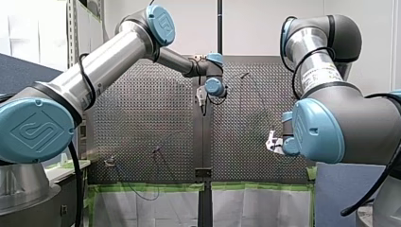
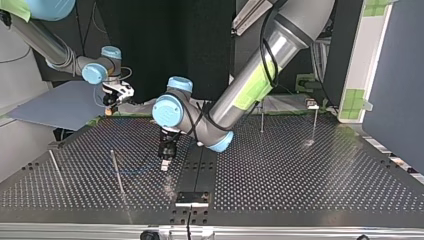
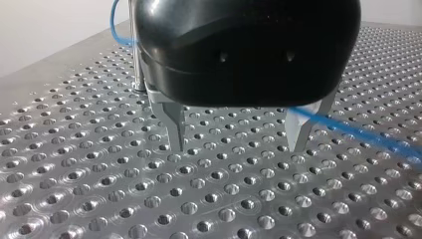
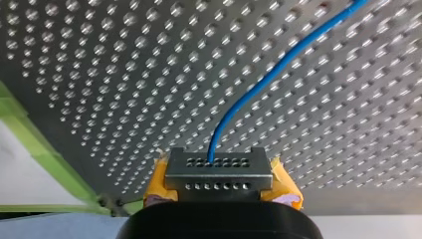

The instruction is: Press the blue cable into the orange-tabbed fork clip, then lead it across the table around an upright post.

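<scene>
The blue cable (image 4: 249, 94) is thin and bright. One end sits pinched in my right gripper (image 4: 219, 160), and from there it runs off in one gentle bend, slack rather than taut. In the top view, lower left of centre, it shows as a faint low arc by the foot of a slim metal upright post (image 2: 117, 172) (touching or not, I cannot tell).

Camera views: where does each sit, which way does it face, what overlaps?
Front: behind the shoulders, looking over the perforated table; both arms show.
Top: across the table, facing both arms, sides crossed.
Left wrist: looks past my left gripper down at the table.
Right wrist: looks over my right gripper at the table.
Shared: both wrist views show the blue cable.
</scene>
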`<state>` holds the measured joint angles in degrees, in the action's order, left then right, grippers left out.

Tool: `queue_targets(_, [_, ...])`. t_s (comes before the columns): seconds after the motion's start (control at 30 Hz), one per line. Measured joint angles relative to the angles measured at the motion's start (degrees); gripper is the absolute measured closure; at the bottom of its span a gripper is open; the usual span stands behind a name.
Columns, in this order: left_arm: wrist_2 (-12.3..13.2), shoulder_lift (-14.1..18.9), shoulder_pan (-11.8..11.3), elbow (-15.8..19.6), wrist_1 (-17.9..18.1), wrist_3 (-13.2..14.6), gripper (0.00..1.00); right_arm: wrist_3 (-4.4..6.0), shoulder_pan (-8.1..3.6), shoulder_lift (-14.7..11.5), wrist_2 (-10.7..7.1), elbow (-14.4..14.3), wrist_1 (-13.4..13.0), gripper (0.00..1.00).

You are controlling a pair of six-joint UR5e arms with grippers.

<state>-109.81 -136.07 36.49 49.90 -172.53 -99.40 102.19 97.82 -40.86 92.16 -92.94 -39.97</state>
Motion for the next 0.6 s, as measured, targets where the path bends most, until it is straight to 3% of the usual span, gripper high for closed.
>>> queue_targets(0.27, [-0.2,0.0,-0.1,0.0,-0.2,0.0,0.01,2.33,-1.53,4.5,-0.13,0.2,-4.5,1.00])
queue_targets(0.4, [-0.2,0.0,-0.2,0.0,-0.2,0.0,0.01,2.71,-2.38,6.7,-0.24,0.6,-6.2,1.00])
queue_targets(0.6, [-0.5,0.0,-0.3,0.0,-0.3,0.0,0.01,2.84,-4.03,10.0,-0.38,1.8,-6.6,1.00])
